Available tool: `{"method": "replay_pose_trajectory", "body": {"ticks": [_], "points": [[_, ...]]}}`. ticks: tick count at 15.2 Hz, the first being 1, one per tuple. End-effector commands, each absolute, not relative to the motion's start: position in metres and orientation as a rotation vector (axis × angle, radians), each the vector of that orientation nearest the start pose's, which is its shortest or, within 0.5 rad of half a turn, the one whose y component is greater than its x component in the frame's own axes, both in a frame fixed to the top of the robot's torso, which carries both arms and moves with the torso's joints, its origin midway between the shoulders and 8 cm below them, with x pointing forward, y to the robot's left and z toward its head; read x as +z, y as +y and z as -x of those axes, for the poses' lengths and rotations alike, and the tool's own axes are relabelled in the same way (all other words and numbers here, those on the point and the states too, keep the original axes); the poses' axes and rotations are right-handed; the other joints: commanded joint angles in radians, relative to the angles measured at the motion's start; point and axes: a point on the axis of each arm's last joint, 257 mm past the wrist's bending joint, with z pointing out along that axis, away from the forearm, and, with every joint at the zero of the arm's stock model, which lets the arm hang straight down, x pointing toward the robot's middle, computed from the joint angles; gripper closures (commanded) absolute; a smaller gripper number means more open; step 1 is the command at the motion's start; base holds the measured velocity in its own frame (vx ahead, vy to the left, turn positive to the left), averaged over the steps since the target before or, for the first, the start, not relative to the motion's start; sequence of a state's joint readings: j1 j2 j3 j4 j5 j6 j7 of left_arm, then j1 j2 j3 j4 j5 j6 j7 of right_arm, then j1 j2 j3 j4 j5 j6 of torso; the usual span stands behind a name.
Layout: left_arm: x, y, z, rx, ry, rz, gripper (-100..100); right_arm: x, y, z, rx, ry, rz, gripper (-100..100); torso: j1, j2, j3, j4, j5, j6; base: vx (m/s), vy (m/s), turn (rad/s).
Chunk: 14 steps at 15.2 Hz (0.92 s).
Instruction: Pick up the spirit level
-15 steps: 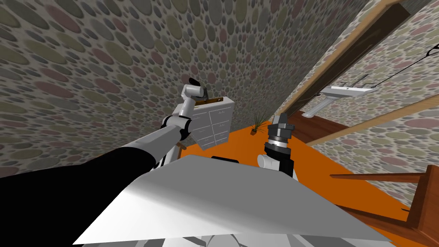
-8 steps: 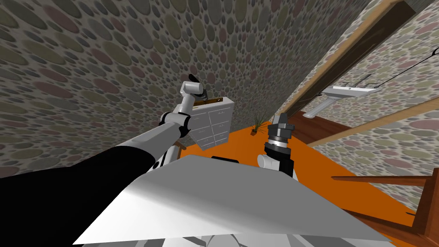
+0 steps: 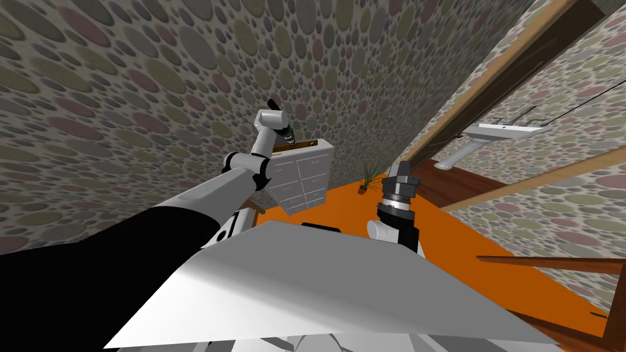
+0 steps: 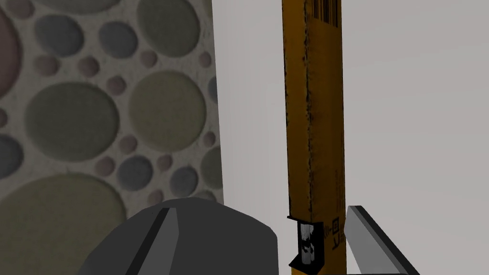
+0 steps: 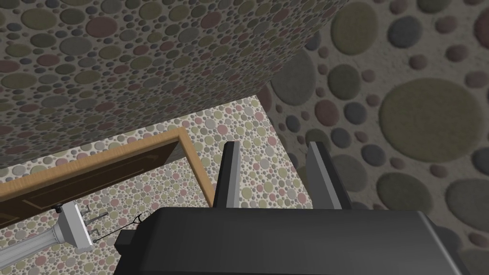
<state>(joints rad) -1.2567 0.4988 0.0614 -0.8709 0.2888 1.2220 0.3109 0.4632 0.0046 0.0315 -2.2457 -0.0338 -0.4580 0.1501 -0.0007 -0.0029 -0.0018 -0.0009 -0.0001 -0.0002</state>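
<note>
Left tool (image 4: 262,209) is hovering at the top of the white chest of drawers (image 3: 304,177), fingers wide apart, nothing pinched yet. The yellow spirit level (image 4: 313,119) is lying flat up there, its near end sitting between the fingers but closer to one blade, the rest running straight away from the tool. I'd be centring sideways first so both blades are meeting the long sides evenly; an off-centre squeeze risks skidding it. Right tool (image 5: 272,143) is idling, fingers apart, holding nothing.
</note>
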Motion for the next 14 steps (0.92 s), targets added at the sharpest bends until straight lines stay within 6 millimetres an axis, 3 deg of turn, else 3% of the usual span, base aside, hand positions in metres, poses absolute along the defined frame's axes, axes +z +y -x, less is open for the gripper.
{"method": "replay_pose_trajectory", "body": {"ticks": [1,4,5,7,14], "points": [[0.010,0.294,-0.699,-0.868,1.451,1.942,-100,0.013,-0.271,-0.361,1.221,0.659,-0.662,0,0.000,0.000,0.000,0.000,0.000,0.000,0.040,-0.007,0.021],[-0.004,0.296,-0.690,-0.814,1.477,1.989,-100,0.013,-0.271,-0.361,1.221,0.659,-0.662,0,0.000,-0.001,0.000,0.000,0.000,0.000,0.046,-0.007,0.017],[0.005,0.295,-0.685,-0.806,1.483,2.021,-100,0.013,-0.271,-0.361,1.221,0.659,-0.662,0,0.000,0.000,0.000,0.000,0.000,0.000,0.045,-0.010,0.021],[-0.009,0.298,-0.676,-0.754,1.504,2.068,-100,0.013,-0.271,-0.361,1.221,0.659,-0.662,0,0.000,-0.001,-0.001,0.000,0.000,0.000,0.058,-0.009,0.026],[-0.019,0.300,-0.647,-0.631,1.555,2.217,-100,0.013,-0.271,-0.361,1.221,0.659,-0.662,0,0.000,-0.001,0.000,0.000,0.000,0.000,0.050,-0.006,0.018]]}}
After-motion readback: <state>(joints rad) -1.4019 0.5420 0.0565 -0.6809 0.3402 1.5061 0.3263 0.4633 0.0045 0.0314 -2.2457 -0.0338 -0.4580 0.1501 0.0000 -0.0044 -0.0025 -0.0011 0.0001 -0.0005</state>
